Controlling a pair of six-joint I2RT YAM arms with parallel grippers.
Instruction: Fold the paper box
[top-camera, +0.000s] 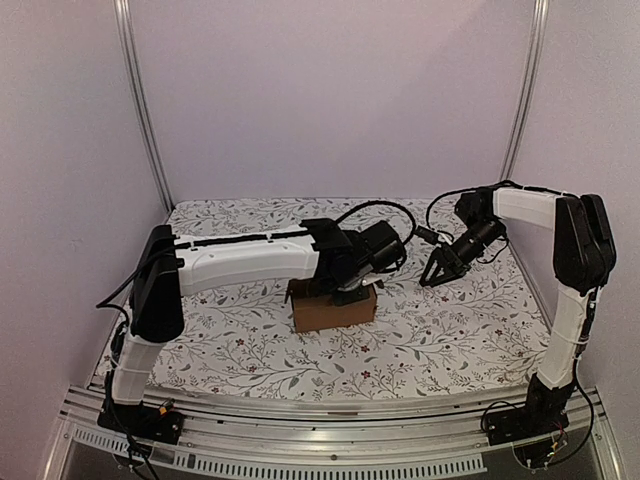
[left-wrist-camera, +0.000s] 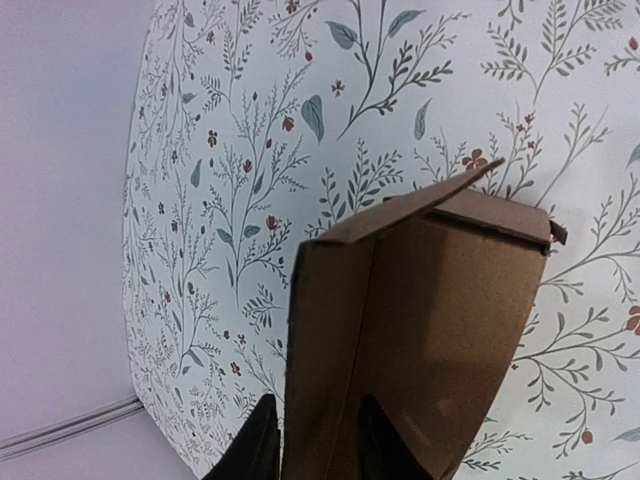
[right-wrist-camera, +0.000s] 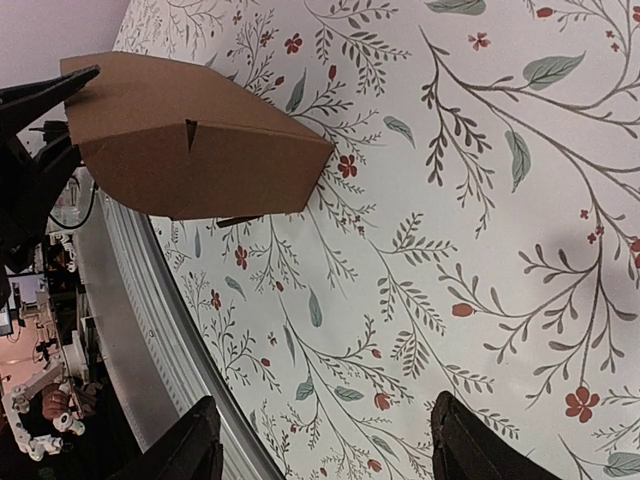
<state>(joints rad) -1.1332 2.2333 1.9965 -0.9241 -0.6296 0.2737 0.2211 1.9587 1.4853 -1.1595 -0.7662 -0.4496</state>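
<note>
- A floral-print tabletop (top-camera: 450, 340) fills the booth between pale walls, with both arms reaching in from its near edge.
- The left arm (top-camera: 240, 260) stretches to mid-tabletop; the right arm (top-camera: 570, 250) bends in from the right side, its wrist angled down.
- The box (top-camera: 333, 307), plain brown cardboard, sits on the tabletop near the middle, directly under the left arm's wrist. Its walls stand up, and one flap leans at a slant across its far end.
- The left tool (left-wrist-camera: 320, 405) is down on the box, one dark finger (left-wrist-camera: 258, 445) outside a cardboard wall and the other inside. The fingers are parted a little; whether they pinch the wall or merely flank it cannot be told.
- The right tool (right-wrist-camera: 325, 405) hangs over bare tabletop to the right of the box and apart from it, its fingers spread wide and holding nothing.
</note>
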